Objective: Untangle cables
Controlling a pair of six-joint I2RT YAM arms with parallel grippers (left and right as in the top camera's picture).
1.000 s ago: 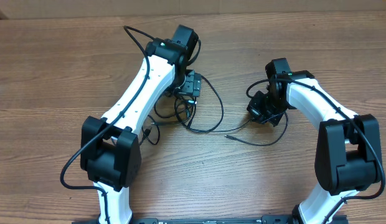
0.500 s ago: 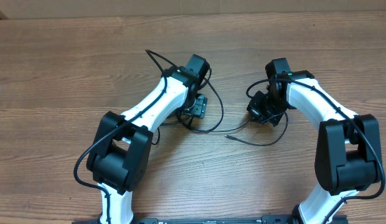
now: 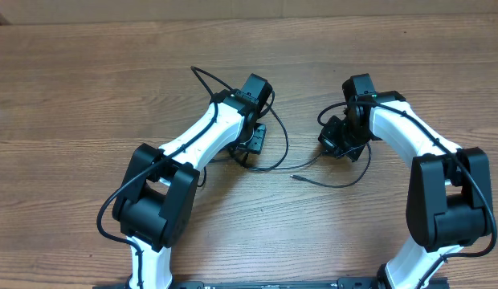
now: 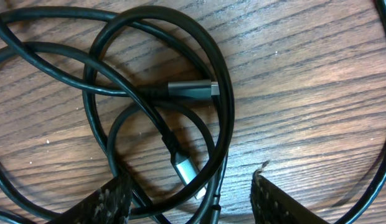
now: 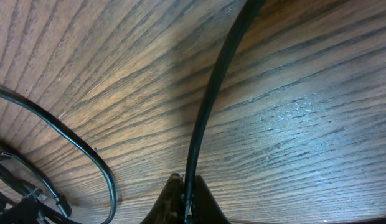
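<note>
Thin black cables [image 3: 275,154] lie in loose loops on the wooden table between the two arms. One free plug end [image 3: 293,174] rests near the middle. In the left wrist view the cables [image 4: 149,93] cross in a tangle with two silver plug connectors [image 4: 192,88]. My left gripper [image 4: 192,199] is open just above this tangle, with strands between its fingers. It shows in the overhead view [image 3: 251,142]. My right gripper [image 5: 187,199] is shut on one black cable [image 5: 208,112] that runs up and away over the wood. In the overhead view it [image 3: 339,144] sits just right of the middle.
The wooden table [image 3: 88,96] stretches around both arms. A thicker black arm wire [image 3: 202,78] loops out from the left arm. Another thin black strand [image 5: 75,149] curves at the left of the right wrist view.
My left arm has swung right and toward the table's middle, bringing its gripper over the cable tangle. My right arm has stayed still, holding its cable.
</note>
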